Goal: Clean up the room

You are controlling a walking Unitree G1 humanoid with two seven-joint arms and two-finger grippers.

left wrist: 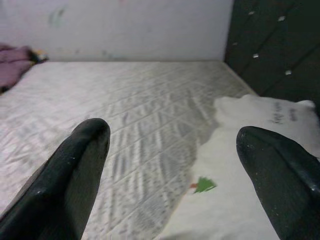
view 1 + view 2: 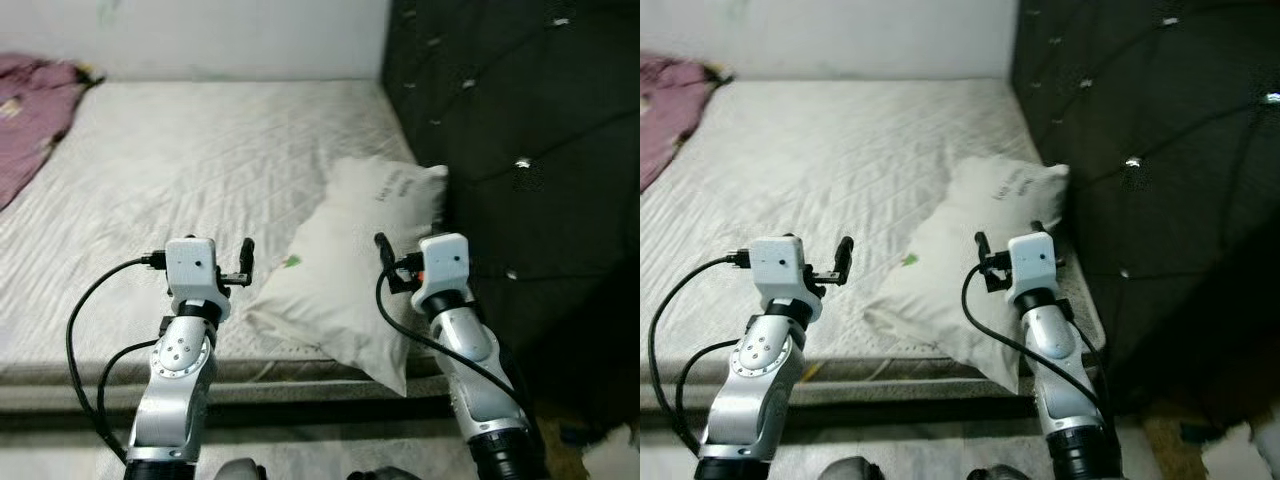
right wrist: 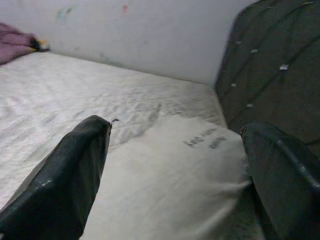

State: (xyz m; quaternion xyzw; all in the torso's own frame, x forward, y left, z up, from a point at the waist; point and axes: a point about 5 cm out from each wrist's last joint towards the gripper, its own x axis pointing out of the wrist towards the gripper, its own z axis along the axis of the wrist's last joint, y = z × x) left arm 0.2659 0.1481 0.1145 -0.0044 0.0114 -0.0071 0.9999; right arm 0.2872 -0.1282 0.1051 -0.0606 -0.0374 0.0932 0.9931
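A white pillow (image 2: 350, 270) with small dark print and a green mark lies askew at the bed's near right corner, one end against the dark headboard and one corner hanging over the mattress edge. My left gripper (image 1: 172, 135) is raised over the near edge of the white quilted mattress (image 2: 200, 160), just left of the pillow, open with nothing in it. My right gripper (image 3: 175, 130) hovers above the pillow's near end, also open and empty. A crumpled purple cloth (image 2: 30, 110) lies at the far left of the bed.
A black tufted headboard (image 2: 520, 130) rises along the right side. A pale wall (image 2: 230, 35) runs behind the bed. The bed's dark front rail (image 2: 90, 395) is right below my arms. Something white (image 2: 615, 450) lies on the floor at the lower right.
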